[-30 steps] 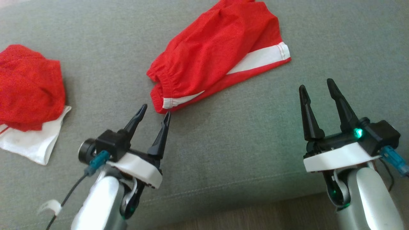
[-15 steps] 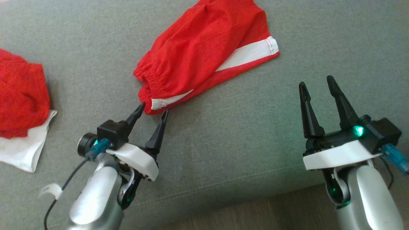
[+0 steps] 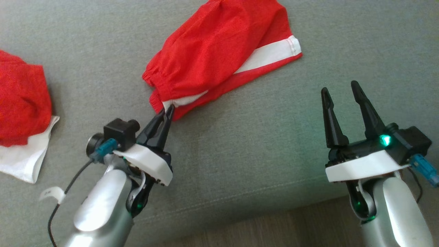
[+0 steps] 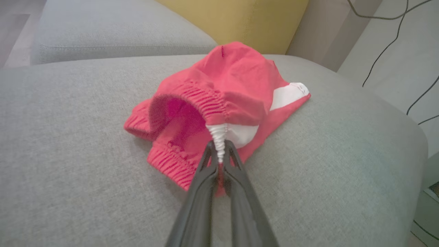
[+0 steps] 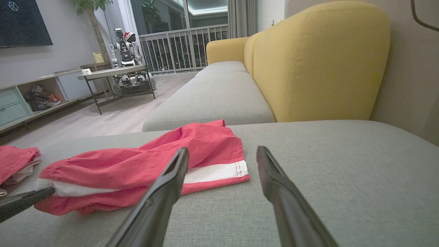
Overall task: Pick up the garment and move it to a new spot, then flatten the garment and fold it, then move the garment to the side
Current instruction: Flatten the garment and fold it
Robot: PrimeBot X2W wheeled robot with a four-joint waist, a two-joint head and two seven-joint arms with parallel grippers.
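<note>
Red shorts point(image 3: 212, 55) with white side stripe and elastic waistband, lying rumpled across upper centre of head view on grey sofa seat cushion point(image 3: 274, 154); leg hem toward upper right, waistband toward centre left. Waistband mouth gaping at centre of left wrist view.

Left gripper point(image 3: 167, 110) at lower left of head view, reaching up to nearest corner of waistband; fingers pressed together, clamped on white stripe end of waistband, gathered fabric pinched between tips.

Right gripper point(image 3: 339, 87) at lower right of head view, well apart from shorts, held over front part of cushion; fingers spread wide, nothing between them.

Second red-and-white garment point(image 3: 24, 113) heaped at left edge of head view, on same cushion, well apart from shorts.

Strip of wood floor point(image 3: 274, 233) along bottom edge of head view.

Yellow sofa backrest point(image 5: 319, 61) at upper right of right wrist view, behind cushion; low table point(image 5: 113, 72) and dark wall screen point(image 5: 24, 22) at upper left of same view.
</note>
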